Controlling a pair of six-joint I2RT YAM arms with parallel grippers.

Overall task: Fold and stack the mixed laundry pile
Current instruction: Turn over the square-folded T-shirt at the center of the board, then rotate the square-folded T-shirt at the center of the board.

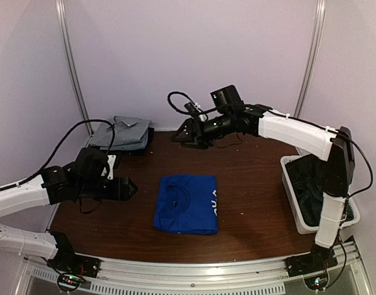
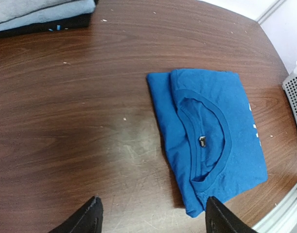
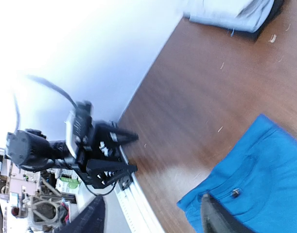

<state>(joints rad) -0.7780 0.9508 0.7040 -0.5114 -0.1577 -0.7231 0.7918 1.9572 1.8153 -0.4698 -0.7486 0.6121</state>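
Two grippers are seen, and both are spread wide with nothing between the fingers. The left gripper (image 1: 131, 187) (image 2: 153, 221) is held well above the table (image 1: 249, 184), pointed at the left edge of the folded blue shirt (image 1: 186, 204) (image 2: 206, 141) (image 3: 255, 179), near it but apart from it; no cloth is touched. The right gripper (image 1: 183, 137) (image 3: 150, 218) is held above the far part of the table, close to the back wall, behind the shirt and to the right of the grey stack (image 1: 123, 134) (image 2: 36, 12) (image 3: 231, 12); nothing is grasped by it either.

The blue shirt is laid flat in the middle of the table toward the near edge, collar side up, with its edges roughly square to the table. The grey stack is placed at the far left corner, and a dark layer is seen under it. A dark garment (image 1: 311, 181) is kept inside the white bin (image 1: 290, 196) (image 2: 295, 97) at the right edge, partly hidden by the right arm.

Bare wood is left between shirt and stack, and between shirt and bin. A narrower strip is left between the shirt and the front rail.
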